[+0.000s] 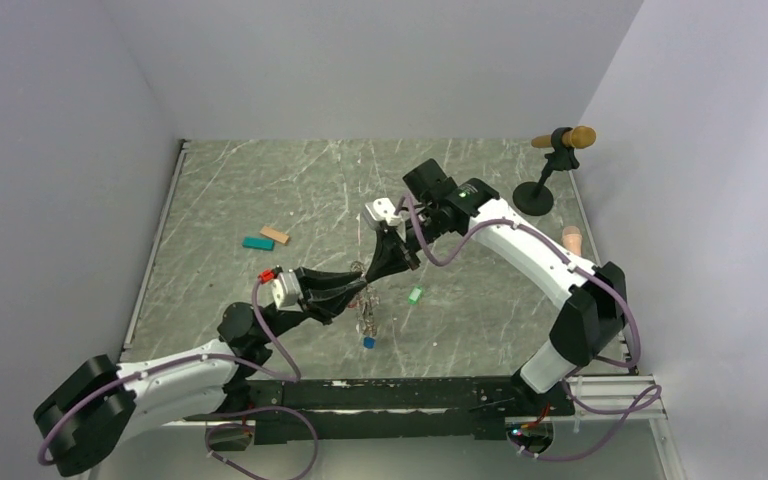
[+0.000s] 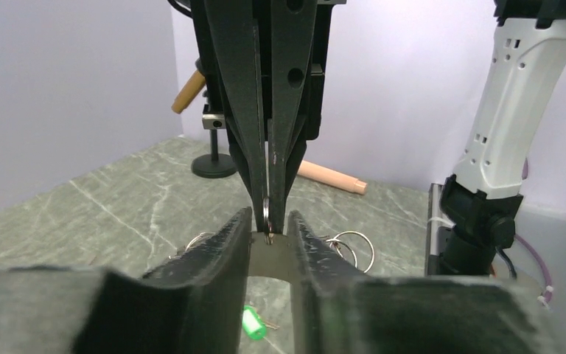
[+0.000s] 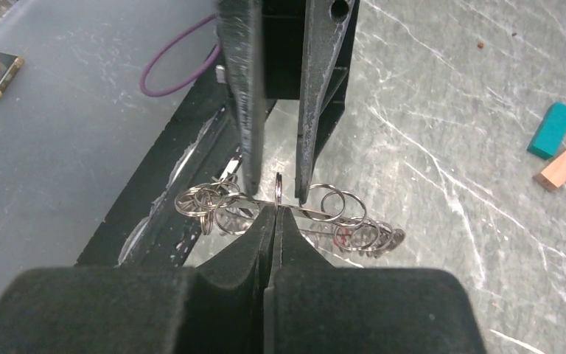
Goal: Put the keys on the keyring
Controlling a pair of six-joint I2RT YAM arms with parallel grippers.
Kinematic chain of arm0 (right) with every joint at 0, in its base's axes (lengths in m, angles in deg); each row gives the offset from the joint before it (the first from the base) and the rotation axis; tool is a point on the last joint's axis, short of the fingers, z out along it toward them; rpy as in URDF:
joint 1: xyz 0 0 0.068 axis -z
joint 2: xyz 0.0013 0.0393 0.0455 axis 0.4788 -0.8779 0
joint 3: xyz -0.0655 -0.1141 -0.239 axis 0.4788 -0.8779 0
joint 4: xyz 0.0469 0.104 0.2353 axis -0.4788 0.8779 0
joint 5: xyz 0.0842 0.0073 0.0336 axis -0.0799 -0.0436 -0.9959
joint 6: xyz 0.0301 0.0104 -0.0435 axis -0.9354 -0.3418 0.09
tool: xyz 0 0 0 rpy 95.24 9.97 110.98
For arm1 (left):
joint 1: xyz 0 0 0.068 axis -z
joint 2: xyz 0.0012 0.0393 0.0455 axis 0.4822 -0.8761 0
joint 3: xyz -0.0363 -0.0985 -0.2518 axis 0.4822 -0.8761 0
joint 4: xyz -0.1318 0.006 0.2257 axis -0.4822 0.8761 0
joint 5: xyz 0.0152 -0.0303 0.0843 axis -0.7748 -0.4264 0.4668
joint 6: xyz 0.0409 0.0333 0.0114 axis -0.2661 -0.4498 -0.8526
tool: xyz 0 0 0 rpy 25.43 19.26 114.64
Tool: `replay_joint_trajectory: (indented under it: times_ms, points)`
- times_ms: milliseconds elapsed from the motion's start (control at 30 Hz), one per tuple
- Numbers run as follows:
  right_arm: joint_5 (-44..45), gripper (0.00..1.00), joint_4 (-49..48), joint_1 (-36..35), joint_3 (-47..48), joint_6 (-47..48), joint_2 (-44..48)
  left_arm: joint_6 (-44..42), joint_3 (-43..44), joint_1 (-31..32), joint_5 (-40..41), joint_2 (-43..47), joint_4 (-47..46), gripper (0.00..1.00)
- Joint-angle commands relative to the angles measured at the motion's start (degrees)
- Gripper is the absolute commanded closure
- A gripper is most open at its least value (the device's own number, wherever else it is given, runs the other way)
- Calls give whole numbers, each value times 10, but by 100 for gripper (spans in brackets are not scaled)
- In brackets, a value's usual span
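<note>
The keyring (image 3: 324,214) is a thin metal loop strung with several small silver rings, lifted off the table. My right gripper (image 3: 273,210) is shut on one small ring (image 3: 278,188) that stands edge-on. My left gripper (image 2: 269,227) is slightly open, its fingers (image 3: 250,166) either side of that ring and of the right fingertips, not touching the ring. From above, both grippers meet mid-table (image 1: 365,280) with the keyring (image 1: 368,312) dangling below. The green key (image 1: 416,295) lies to the right of them, beyond the left fingertips (image 2: 253,322). The blue key (image 1: 369,342) lies nearer the bases.
A teal block (image 1: 258,243) and a tan block (image 1: 275,236) lie left of centre. A black stand with a wooden-handled tool (image 1: 550,165) is at the back right, with a wooden peg (image 1: 572,238) near the right wall. The black base rail (image 1: 390,392) runs along the near edge.
</note>
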Motion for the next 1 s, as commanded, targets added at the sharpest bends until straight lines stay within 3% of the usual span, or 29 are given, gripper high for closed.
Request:
replay_joint_trajectory:
  times_ms: [0,67,133,267,367,733,967]
  points:
    - [44,100,68,-5,65,11,-16,-30,43,-1,15,79,146,53]
    - [81,100,110,-5,94,29,-32,-59,69,-1,18,125,272,42]
    - [116,100,148,-8,124,40,-46,-95,102,-1,22,164,394,38]
    - [200,100,203,-26,180,40,-73,-168,162,-1,23,191,580,38]
    - [254,100,210,-38,201,18,-79,-196,199,-1,18,168,660,41]
    - [296,100,215,-45,226,-5,-83,-179,223,-1,22,79,581,49]
    - [288,100,215,-47,220,-2,-85,-152,199,-1,30,81,510,55]
